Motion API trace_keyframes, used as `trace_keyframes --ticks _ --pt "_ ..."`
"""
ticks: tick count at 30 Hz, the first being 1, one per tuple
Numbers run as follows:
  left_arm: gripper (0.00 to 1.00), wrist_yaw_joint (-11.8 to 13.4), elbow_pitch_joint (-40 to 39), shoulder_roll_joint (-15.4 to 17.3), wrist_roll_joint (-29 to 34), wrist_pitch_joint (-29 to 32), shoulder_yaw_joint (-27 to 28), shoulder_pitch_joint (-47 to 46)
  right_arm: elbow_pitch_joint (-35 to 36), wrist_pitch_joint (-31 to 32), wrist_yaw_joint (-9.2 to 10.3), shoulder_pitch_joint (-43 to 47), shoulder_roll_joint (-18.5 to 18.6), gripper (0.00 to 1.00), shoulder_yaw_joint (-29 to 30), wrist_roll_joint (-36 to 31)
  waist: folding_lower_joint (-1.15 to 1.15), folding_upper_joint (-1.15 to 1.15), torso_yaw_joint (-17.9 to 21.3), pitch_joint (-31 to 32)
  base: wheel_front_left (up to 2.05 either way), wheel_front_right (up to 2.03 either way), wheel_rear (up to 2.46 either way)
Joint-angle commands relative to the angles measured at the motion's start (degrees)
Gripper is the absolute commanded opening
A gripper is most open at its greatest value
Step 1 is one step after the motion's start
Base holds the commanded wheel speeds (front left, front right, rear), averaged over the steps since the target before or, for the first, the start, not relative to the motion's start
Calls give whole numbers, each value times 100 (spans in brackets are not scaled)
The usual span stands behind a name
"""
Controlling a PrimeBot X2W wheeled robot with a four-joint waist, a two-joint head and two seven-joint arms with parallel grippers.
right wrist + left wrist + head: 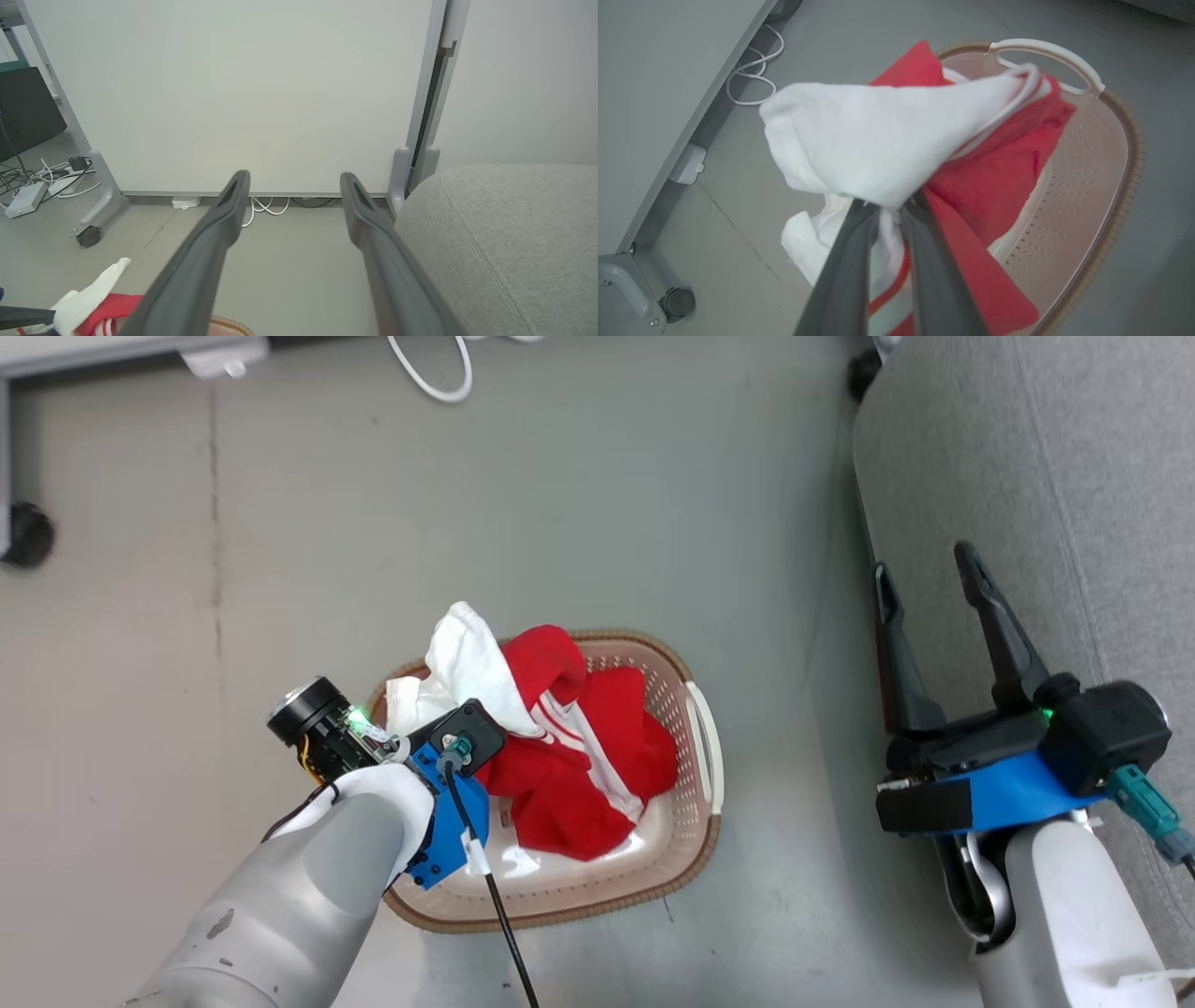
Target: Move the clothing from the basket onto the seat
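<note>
The clothing [579, 756], red with white panels and stripes, lies bunched in the cream basket [695, 840] on the floor. My left gripper [889, 205] is shut on a white and red fold of the clothing [878, 135] and holds it raised above the basket [1134, 154]. The rest of the cloth trails down inside. My right gripper [924, 569] stands open and holds nothing, over the left edge of the grey seat [1074, 476]. In the right wrist view the right gripper [294, 177] points at a pale wall panel, with the seat [504, 233] to its right.
A white cable [439, 383] loops on the grey floor beyond the basket. A caster wheel [28, 534] of a partition frame stands at far left. The wall panel [233, 93] has cables and a power block [21, 203] at its foot.
</note>
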State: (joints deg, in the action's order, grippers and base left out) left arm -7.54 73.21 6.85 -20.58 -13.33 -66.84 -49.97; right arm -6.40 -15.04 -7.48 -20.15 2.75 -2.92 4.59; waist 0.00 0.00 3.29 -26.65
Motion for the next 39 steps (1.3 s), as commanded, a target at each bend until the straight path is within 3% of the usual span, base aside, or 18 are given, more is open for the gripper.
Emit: trace_keyframes --ticks 1,10,23,39 --pt "0 22 -73 -35 -104 -95 89 70 -35 -22 -3 132 24 100 40 -42 0 0 -198 383 0 0 0" --pt "0 87 -582 -45 -425 -192 466 173 -123 -22 -3 524 23 100 97 -51 0 0 -425 977 0 0 0" --pt "0 389 -2287 314 -525 -195 1426 637 -253 -22 -3 1029 23 100 132 48 0 0 -555 1750 0 0 0" --pt "0 446 -3228 176 -424 -195 1894 1147 -363 -22 -3 1555 23 100 84 265 0 0 -684 2426 0 0 0"
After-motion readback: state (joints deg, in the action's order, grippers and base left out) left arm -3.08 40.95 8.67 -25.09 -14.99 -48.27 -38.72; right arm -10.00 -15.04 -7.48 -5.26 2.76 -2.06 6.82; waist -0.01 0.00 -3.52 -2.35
